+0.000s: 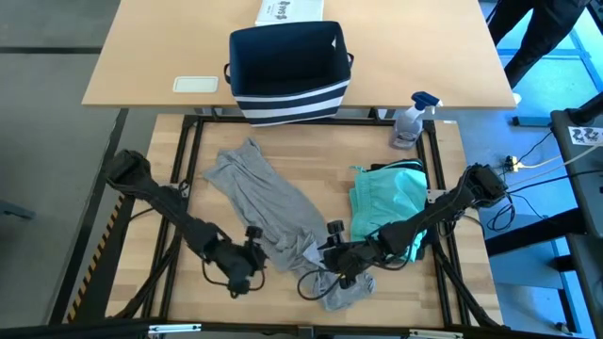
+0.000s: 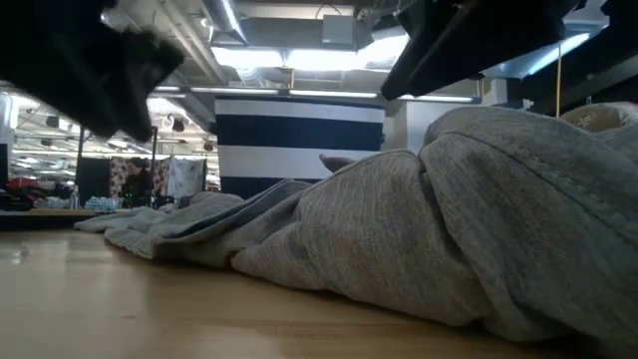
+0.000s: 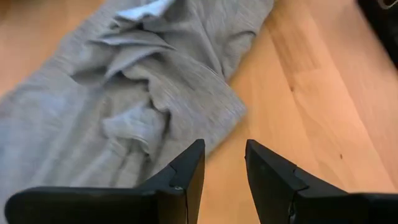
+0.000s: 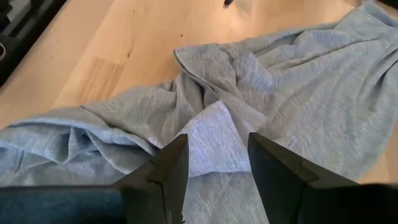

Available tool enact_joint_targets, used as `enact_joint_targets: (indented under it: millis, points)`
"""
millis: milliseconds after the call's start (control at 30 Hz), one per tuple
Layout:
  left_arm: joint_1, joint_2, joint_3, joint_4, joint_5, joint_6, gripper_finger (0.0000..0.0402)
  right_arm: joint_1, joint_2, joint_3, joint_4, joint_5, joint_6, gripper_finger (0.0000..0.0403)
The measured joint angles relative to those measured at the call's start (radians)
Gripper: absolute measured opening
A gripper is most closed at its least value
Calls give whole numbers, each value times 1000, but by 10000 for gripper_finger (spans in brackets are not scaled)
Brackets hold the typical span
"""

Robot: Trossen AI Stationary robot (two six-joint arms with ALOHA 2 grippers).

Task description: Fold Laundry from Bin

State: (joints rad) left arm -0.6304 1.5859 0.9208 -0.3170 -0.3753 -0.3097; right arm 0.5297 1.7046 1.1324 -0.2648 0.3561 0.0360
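A grey T-shirt (image 1: 273,212) lies crumpled in a slanting strip on the wooden table and fills the low view (image 2: 449,229). My left gripper (image 1: 256,259) is open over bare wood just beside the shirt's edge (image 3: 224,112); its fingers (image 3: 186,180) stand apart. My right gripper (image 1: 332,256) is open over the shirt's near part, with a flat flap of cloth (image 4: 214,134) showing between its fingers. A teal piece (image 1: 386,198) lies bunched at the right. The navy striped bin (image 1: 287,94) stands on the far table. A black garment shows under the teal piece. My right gripper comes slanting down over the grey T-shirt's folds near its near end. Its fingertips (image 4: 174,168) do not touch the cloth.
A spray bottle (image 1: 412,118) stands at the table's far right corner. A white printed box (image 1: 287,11) lies behind the bin, and a pale flat pad (image 1: 196,84) to the bin's left. Bare wood (image 1: 217,221) lies left of the shirt. A person stands at the far right (image 1: 542,38).
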Motion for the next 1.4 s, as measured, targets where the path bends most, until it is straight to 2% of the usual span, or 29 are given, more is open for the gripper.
enact_joint_targets:
  millis: [133,233,367,600,767,1133,1400]
  points:
    - [2,-12,-137,222,18,-41,110,0,0,0,6,9,0,167]
    - [-2,28,-151,281,-30,-46,110,0,0,0,11,32,-2,167]
    - [-8,85,-133,339,-119,43,110,0,0,0,17,45,-20,167]
    - [-55,208,-63,342,-190,194,110,0,0,0,24,47,-32,167]
    - [-83,225,-19,336,-247,259,110,-1,0,0,24,67,-44,167]
    - [-96,270,-15,324,-254,270,110,-9,0,0,28,78,-44,167]
    - [-66,313,-15,324,-272,300,110,-9,0,0,28,78,-44,167]
